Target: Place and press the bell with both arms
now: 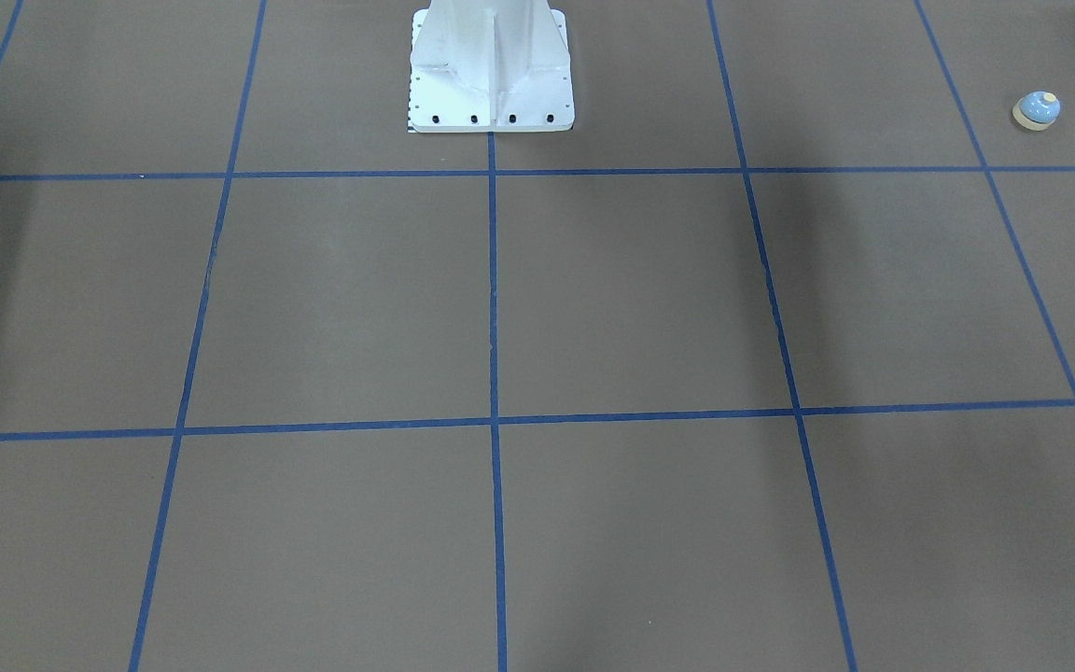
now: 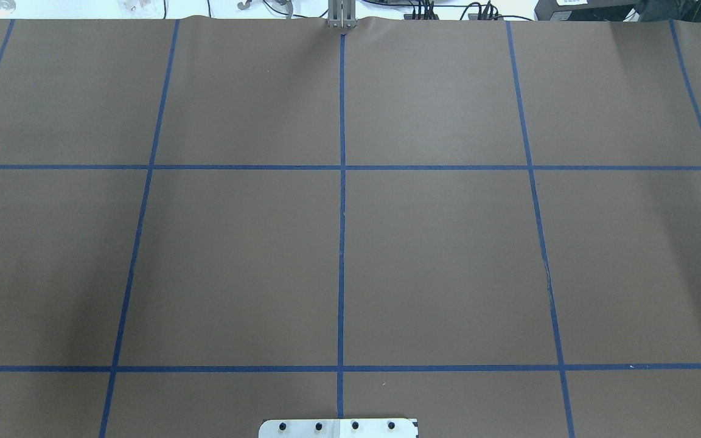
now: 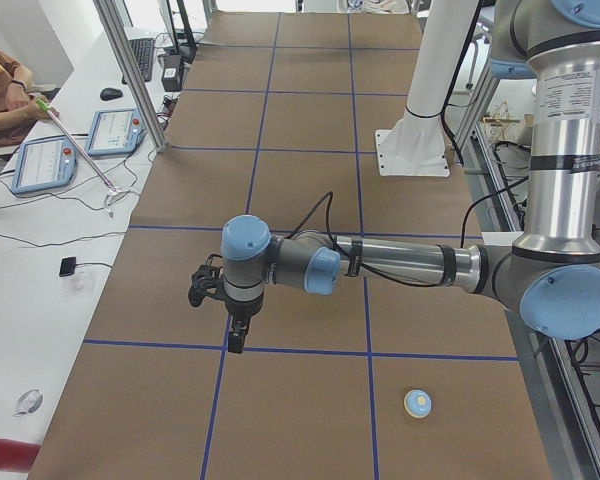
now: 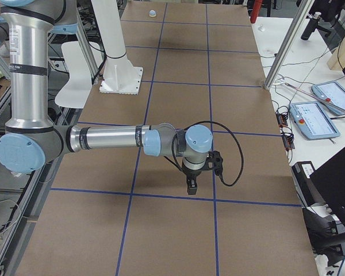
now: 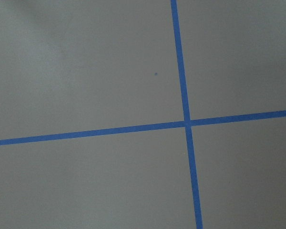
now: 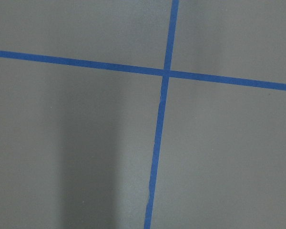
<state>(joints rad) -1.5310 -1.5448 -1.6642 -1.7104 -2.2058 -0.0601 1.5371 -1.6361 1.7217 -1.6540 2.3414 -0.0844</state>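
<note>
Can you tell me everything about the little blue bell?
The bell is a small, smooth light-blue dome with a round cream button on top and a tan rim underneath. It sits upright and alone on the brown table, far out on the robot's left side. Nothing touches it except the table.

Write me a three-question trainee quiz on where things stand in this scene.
1. True or false: the bell sits on the table, apart from the left hand.
2. Choose: the bell is nearest the table's A) robot-left end, B) robot-right end, C) centre.
3. Fill in: the table's grid lines are ___ in colour.
Key: 1 true; 2 A; 3 blue.
</note>
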